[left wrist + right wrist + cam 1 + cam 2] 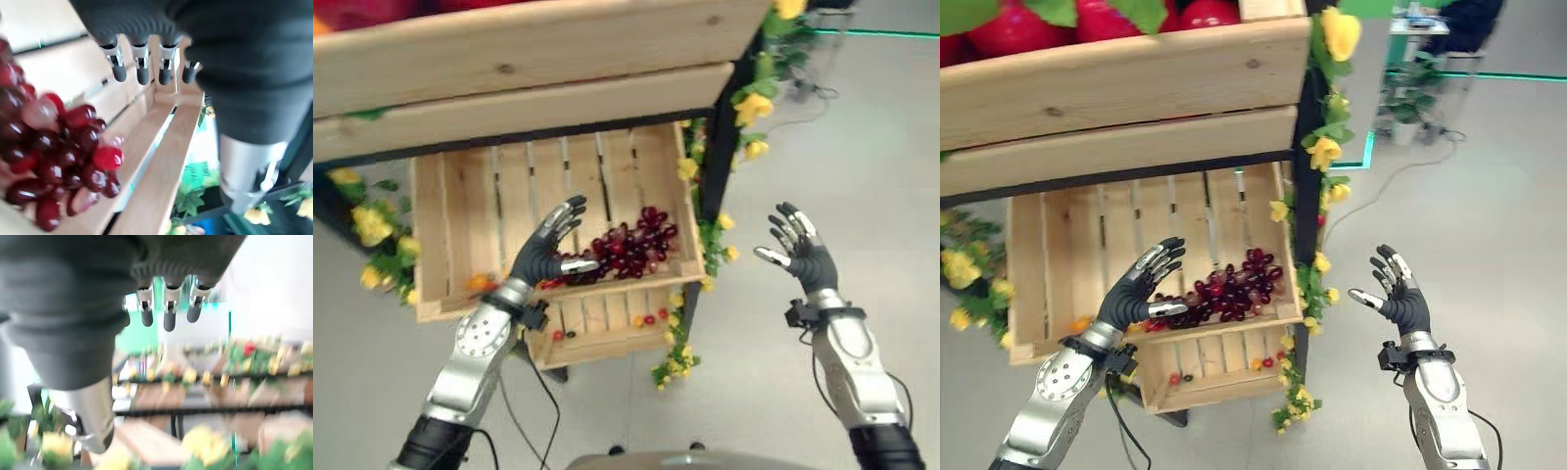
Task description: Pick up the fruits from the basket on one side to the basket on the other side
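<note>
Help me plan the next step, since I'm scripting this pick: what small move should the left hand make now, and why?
Probably ease the left hand down and toward the robot's right onto the bunch of dark red grapes, then curl the fingers around it. The hand hovers open over the wooden crate, holding nothing, with the grapes just beside its fingertips. The right hand waits open over the floor.

Upper crate (529, 59) overhangs the back of the middle crate (440, 245), so access is from the front, over its front slat (636, 277). Grape bunch (631, 245) fills the right front corner; bare slats left of it. Black post (715, 166) with yellow flowers (754, 106) walls the crate's right side; open floor (862, 147) beyond.
</note>
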Robot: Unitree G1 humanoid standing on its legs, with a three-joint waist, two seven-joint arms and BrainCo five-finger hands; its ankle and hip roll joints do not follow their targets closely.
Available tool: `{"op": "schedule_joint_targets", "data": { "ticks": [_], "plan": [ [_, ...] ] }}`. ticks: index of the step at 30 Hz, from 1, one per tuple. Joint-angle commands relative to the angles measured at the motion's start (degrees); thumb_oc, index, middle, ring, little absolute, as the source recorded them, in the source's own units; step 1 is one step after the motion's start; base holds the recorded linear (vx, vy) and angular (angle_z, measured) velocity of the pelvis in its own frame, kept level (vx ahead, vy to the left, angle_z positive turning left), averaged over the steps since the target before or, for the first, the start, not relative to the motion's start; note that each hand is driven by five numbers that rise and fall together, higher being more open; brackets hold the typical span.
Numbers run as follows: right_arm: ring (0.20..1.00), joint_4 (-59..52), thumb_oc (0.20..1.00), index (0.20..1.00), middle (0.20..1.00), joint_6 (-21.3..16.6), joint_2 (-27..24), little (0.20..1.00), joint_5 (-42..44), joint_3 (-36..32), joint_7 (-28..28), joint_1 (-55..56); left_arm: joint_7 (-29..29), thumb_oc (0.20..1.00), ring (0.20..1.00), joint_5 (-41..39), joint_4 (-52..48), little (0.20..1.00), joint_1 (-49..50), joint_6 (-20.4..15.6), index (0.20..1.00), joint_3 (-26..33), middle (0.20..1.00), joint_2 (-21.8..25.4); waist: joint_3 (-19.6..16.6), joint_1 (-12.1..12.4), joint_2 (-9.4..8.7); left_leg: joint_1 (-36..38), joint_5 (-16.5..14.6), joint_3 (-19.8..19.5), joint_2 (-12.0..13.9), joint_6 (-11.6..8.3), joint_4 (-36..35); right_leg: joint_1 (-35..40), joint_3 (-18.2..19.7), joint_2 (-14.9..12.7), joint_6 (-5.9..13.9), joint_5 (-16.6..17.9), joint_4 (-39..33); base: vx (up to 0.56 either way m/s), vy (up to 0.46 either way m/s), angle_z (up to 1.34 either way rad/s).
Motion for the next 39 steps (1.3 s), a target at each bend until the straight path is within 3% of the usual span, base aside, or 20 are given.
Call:
{"op": "schedule_joint_targets", "data": {
  "ticks": [1,6,8,9,10,11,15,17,18,20,24,25,29,30,31,33,35,36,37,39],
  "plan": [
    [1.0,-4.67,1.0,1.0,1.0,-5.3,1.34,1.0,0.32,-4.24,-0.94,-0.71,1.39,1.0,1.0,-2.08,-0.84,1.0,-1.84,-5.05,1.0,1.88,1.0,0.39,-2.51,-1.49,-2.62,4.52,-5.63,1.87,-2.48,1.72,0.67,-6.73,-0.92,-1.11,4.9,3.46,0.7,-0.22,0.286,-0.31],
    [1.0,-3.43,1.0,1.0,1.0,-5.42,3.11,1.0,-1.94,-3.23,-2.05,-3.09,2.81,1.0,1.0,-0.42,0.41,1.0,-3.09,-5.89,1.0,2.36,1.0,1.34,-0.38,-1.32,-3.45,2.69,-3.39,7.57,-3.55,3.39,-4.79,-12.94,2.3,-3.48,9.33,9.11,-2.39,-0.32,0.273,-0.78],
    [1.0,-2.81,1.0,1.0,1.0,-5.58,3.78,1.0,-3.1,-2.11,-2.64,-4.46,4.08,1.0,1.0,0.87,0.66,1.0,-2.87,-5.88,1.0,3.67,1.0,2.54,0.4,-0.17,-3.56,1.66,-1.81,10.48,-2.4,3.29,-5.57,-15.12,-0.77,-4.32,9.25,9.17,-1.6,-0.31,0.112,-1.28],
    [1.0,-2.88,1.0,1.0,1.0,-5.44,3.95,1.0,-3.23,-1.49,-2.63,-5.04,4.67,1.0,1.0,1.33,0.76,1.0,-2.97,-5.74,1.0,4.02,1.0,2.81,0.57,0.75,-3.26,1.09,-1.01,11.81,-1.65,3.19,-6.01,-14.75,-4.32,-4.52,8.82,7.38,-0.02,-0.25,0.066,-1.13],
    [1.0,-2.89,1.0,1.0,1.0,-5.43,3.98,1.0,-3.24,-1.49,-2.64,-5.1,4.68,1.0,1.0,1.34,0.77,1.0,-3.04,-5.74,1.0,4.04,1.0,2.84,0.56,0.76,-3.44,0.94,-0.73,11.86,-1.81,3.19,-6.09,-14.99,-4.23,-4.66,8.77,7.52,0.06,-0.3,0.124,-1.29],
    [1.0,-2.73,1.0,1.0,1.0,-5.04,3.92,1.0,-3.31,-1.15,-2.36,-4.67,4.77,1.0,1.0,1.95,0.56,1.0,-2.61,-5.37,1.0,4.65,1.0,2.98,0.52,1.64,-3.31,0.41,0.66,13.99,-0.83,3.25,-7.24,-12.09,-7.61,-5.48,7.72,4.23,3.78,-0.28,0.087,-1.38],
    [1.0,-2.32,1.0,1.0,1.0,-4.63,4.07,1.0,-3.44,-1.18,-2.29,-4.76,5.03,1.0,1.0,2.57,0.42,1.0,-2.44,-5.14,1.0,5.23,1.0,2.9,0.09,2.89,-3.57,-0.32,1.95,16.99,0.23,3.89,-7.64,-9.11,-8.77,-5.75,6.44,0.6,8.82,-0.23,0.029,-0.8],
    [1.0,-2.34,1.0,1.0,1.0,-4.87,4.12,1.0,-3.42,-0.19,-2.83,-6.05,5.67,1.0,1.0,2.76,-0.01,1.0,-2.39,-5.03,1.0,5.69,1.0,3.12,-0.63,4.68,-3.43,-1.09,2.3,19.94,1.13,3.78,-7.38,-5.48,-13.96,-8.07,6.48,-1.08,9.86,-0.21,-0.032,-0.9],
    [1.0,-2.31,1.0,1.0,1.0,-5.09,4.06,1.0,-3.1,0.81,-3.53,-7.39,6.43,1.0,1.0,2.79,-0.21,1.0,-2.54,-4.68,1.0,6.02,1.0,3.39,-1.32,6.36,-3.38,-1.95,2.27,24.77,2.33,3.73,-6.27,-1.49,-20.63,-11.68,6.8,-0.81,9.96,-0.22,-0.048,-1.36],
    [1.0,-2.25,1.0,1.0,1.0,-5.04,4.06,1.0,-3.0,1.19,-3.76,-7.82,6.66,1.0,1.0,2.76,-0.59,1.0,-2.61,-4.61,1.0,6.19,1.0,3.6,-1.54,7.03,-3.47,-1.27,1.22,27.06,2.9,3.4,-6.3,0.74,-22.49,-13.31,8.06,-0.92,10.43,-0.12,-0.019,-1.57],
    [1.0,-1.4,1.0,1.0,1.0,-4.22,3.72,1.0,-3.87,3.72,-3.46,-9.69,7.09,1.0,1.0,2.72,-1.8,1.0,-1.09,-4.44,1.0,8.1,1.0,3.49,-2.66,8.86,-3.79,-1.27,1.79,38.16,5.96,3.77,-5.44,5.12,-34.0,-17.92,9.21,3.1,10.22,-0.2,-0.069,-2.03],
    [1.0,-0.99,1.0,1.0,1.0,-3.91,3.3,1.0,-4.09,4.83,-3.3,-10.2,7.61,1.0,1.0,3.23,-2.29,1.0,0.15,-4.56,1.0,9.2,1.0,3.4,-2.78,8.92,-4.39,-1.23,2.2,41.09,7.25,3.41,-4.88,5.15,-34.52,-17.22,9.7,3.28,8.68,-0.16,-0.15,-2.59],
    [1.0,-2.34,1.0,1.0,1.0,-3.9,2.2,1.0,-4.69,3.72,-3.06,-8.26,8.04,1.0,1.0,3.42,-2.09,1.0,0.08,-5.17,1.0,8.92,1.0,2.41,-2.35,5.81,-4.59,-0.42,4.05,43.9,12.12,0.89,-3.05,1.39,-26.05,-12.36,7.84,-0.61,5.64,-0.01,-0.327,-2.14],
    [1.0,-2.56,1.0,1.0,1.0,-3.81,2.16,1.0,-4.72,3.66,-3.02,-8.08,8.03,1.0,1.0,3.44,-1.96,1.0,0.01,-5.23,1.0,8.85,1.0,2.35,-2.39,6.08,-4.46,-0.41,4.12,44.09,12.48,0.64,-2.89,1.31,-25.83,-12.03,7.55,-0.8,5.61,0.07,-0.362,-1.75],
    [1.0,-3.52,1.0,1.0,1.0,-4.22,1.89,1.0,-4.14,1.93,-2.82,-6.3,7.58,1.0,1.0,3.64,-1.63,1.0,-0.96,-5.27,1.0,7.66,1.0,1.75,-2.43,3.59,-4.58,0.24,4.94,44.86,14.65,-0.48,-2.16,0.76,-23.08,-8.97,6.63,-2.77,4.17,0.06,-0.261,-1.09],
    [1.0,-3.89,1.0,1.0,1.0,-4.87,1.48,1.0,-3.86,0.42,-3.72,-5.35,7.22,1.0,1.0,3.25,-1.21,1.0,-1.92,-5.38,1.0,6.01,1.0,1.0,-2.2,1.44,-4.39,1.05,6.01,45.62,16.66,-1.81,-1.62,0.06,-20.99,-6.64,5.66,-3.64,3.53,0.07,-0.376,-0.82],
    [1.0,-3.93,1.0,1.0,1.0,-5.1,1.3,1.0,-3.64,-0.47,-4.1,-4.86,7.04,1.0,1.0,2.76,-0.61,1.0,-2.69,-5.42,1.0,5.31,1.0,0.56,-2.15,0.95,-4.42,1.06,5.94,45.38,17.86,-2.44,-0.25,0.08,-19.43,-5.15,5.08,-4.15,2.82,0.1,-0.349,-0.71],
    [1.0,-4.15,1.0,1.0,1.0,-5.66,0.92,1.0,-3.37,-1.76,-4.89,-4.07,7.11,1.0,1.0,2.09,0.25,1.0,-4.13,-5.34,1.0,4.19,1.0,-0.19,-1.74,0.29,-5.08,0.23,4.98,41.24,18.97,-2.89,4.79,0.58,-16.53,-2.84,3.45,-5.25,1.44,0.1,-0.266,-0.56],
    [1.0,-4.22,1.0,1.0,1.0,-5.65,0.89,1.0,-3.33,-1.93,-4.9,-4.01,7.1,1.0,1.0,2.06,0.42,1.0,-4.35,-5.4,1.0,4.03,1.0,-0.21,-1.58,0.39,-4.95,-0.07,4.63,40.97,19.43,-3.07,5.67,0.74,-16.58,-2.62,3.29,-5.38,1.37,0.15,-0.333,-0.54],
    [1.0,-3.64,1.0,1.0,1.0,-6.12,0.4,1.0,-2.93,-1.64,-5.26,-4.34,7.77,1.0,1.0,1.66,1.15,1.0,-4.73,-5.62,1.0,2.9,1.0,-0.99,-0.06,1.79,-5.3,-3.48,3.46,29.92,15.18,-1.39,9.1,1.21,-13.03,-0.8,1.77,-4.99,0.5,0.03,-0.169,-1.05]
  ]
}}
